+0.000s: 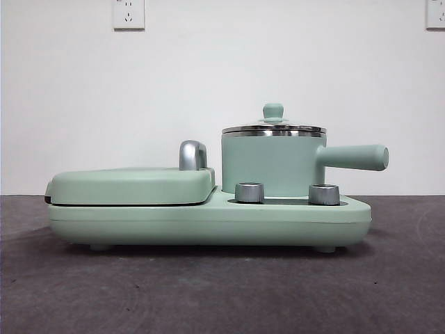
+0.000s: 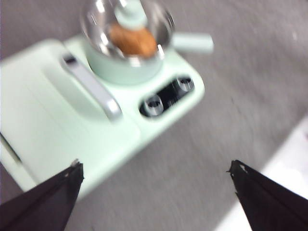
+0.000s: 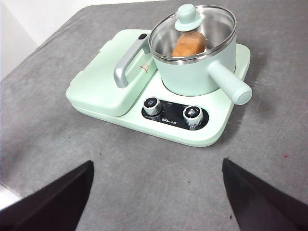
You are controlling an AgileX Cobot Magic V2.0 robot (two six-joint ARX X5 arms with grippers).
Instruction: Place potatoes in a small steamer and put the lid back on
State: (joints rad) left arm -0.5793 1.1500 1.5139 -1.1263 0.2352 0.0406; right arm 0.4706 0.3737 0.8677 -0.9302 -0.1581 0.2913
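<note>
Steamer, small and mint-green, seated on the right half of a mint-green cooking base, its straight stick handle pointing right in the front view. Lid, glass with a steel rim and a mint-green knob, resting closed on the steamer's rim. Potato, orange-brown and oblong, lying inside the steamer and visible through the glass from both wrist views; in the front view the pot wall hides it. Flat grill cover with chrome handle occupying the left half of the base, just beside the steamer. Two steel dials set in a black panel on the base in front of the steamer. Left gripper held above the grey table, well apart from the appliance, jaws spread wide and grasping nothing; its picture is blurred. Right gripper likewise raised over the table, near the dial side of the base, jaws released and empty. Neither arm appears in the front view.
</note>
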